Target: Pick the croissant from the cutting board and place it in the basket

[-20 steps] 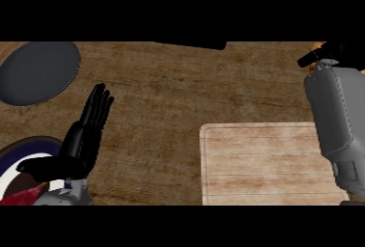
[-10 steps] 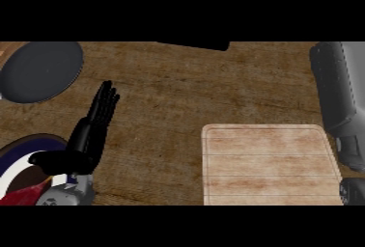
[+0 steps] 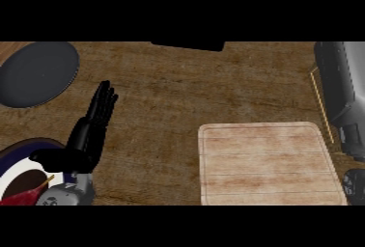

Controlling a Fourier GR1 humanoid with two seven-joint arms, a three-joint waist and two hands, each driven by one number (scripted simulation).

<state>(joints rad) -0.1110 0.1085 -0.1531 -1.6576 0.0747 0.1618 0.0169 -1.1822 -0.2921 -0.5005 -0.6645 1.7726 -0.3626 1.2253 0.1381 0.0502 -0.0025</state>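
Observation:
The wooden cutting board (image 3: 267, 164) lies at the lower right of the counter with nothing on it. No croissant shows in the head view. My left hand (image 3: 91, 129) rests open at the left, fingers straight and pointing up, well apart from the board. My right forearm (image 3: 343, 91) runs along the right edge, above and beside the board's far right corner, and its hand is out of view past the top. A thin tan edge (image 3: 322, 106) shows beside that forearm; I cannot tell what it belongs to.
A dark grey round plate (image 3: 37, 73) sits at the upper left. A blue-rimmed plate (image 3: 16, 153) with red and brown contents is at the lower left, partly behind my left wrist. A black object (image 3: 189, 45) lies at the top edge.
My right forearm has moved further right and up, and its black hand has left the view. The left hand stays open and has barely shifted.

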